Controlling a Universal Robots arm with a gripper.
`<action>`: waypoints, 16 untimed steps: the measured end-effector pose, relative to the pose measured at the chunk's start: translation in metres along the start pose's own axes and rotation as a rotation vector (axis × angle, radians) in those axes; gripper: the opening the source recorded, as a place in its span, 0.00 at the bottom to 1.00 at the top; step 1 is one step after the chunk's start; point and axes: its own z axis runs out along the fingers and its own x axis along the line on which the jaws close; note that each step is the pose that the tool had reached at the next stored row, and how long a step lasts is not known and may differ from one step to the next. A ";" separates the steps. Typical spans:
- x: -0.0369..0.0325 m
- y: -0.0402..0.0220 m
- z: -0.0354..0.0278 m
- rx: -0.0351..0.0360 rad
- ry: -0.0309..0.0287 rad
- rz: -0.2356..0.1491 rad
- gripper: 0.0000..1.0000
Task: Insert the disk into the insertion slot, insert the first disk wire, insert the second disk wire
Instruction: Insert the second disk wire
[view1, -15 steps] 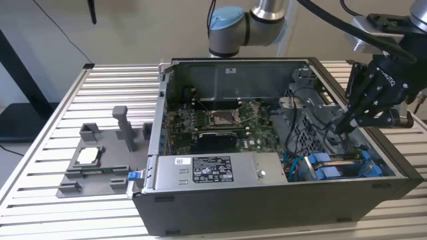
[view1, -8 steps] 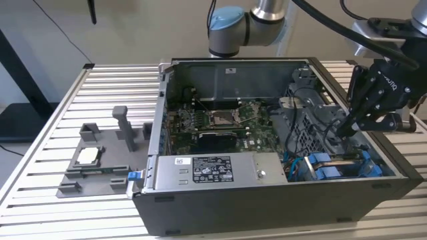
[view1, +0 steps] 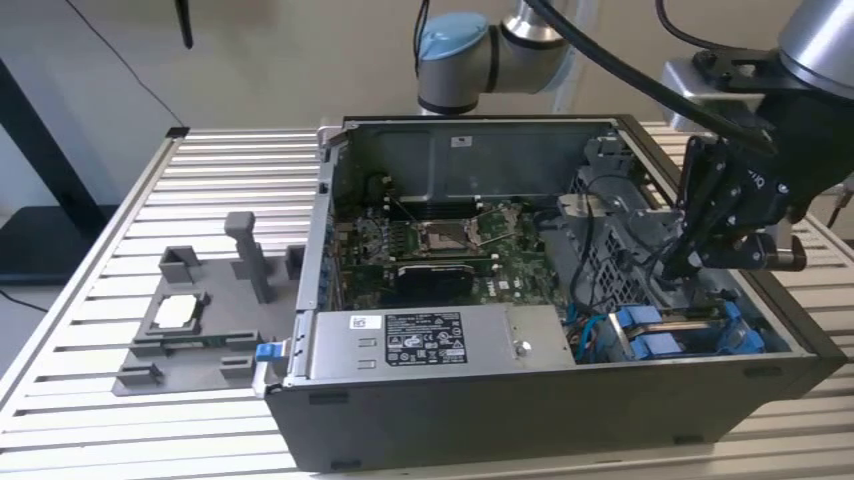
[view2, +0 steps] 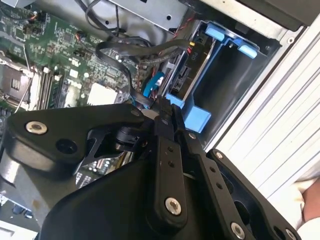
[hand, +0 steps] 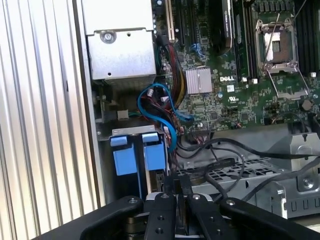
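You're hovering the gripper, jaws pinched shut, over the insertion slot in the exterior view's lower right, I'm guessing for plugging-in access.

In the exterior view the arm reaches in from one o'clock. Its gripper hangs near three o'clock, tips angled toward seven, fingers pressed close together.
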 end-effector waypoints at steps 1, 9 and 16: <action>0.0003 0.0018 0.0003 0.0105 -0.0009 -0.001 0.16; 0.0022 0.0079 0.0034 0.1211 -0.0116 -0.014 0.16; 0.0042 0.0095 0.0098 0.1662 -0.0118 -0.020 0.16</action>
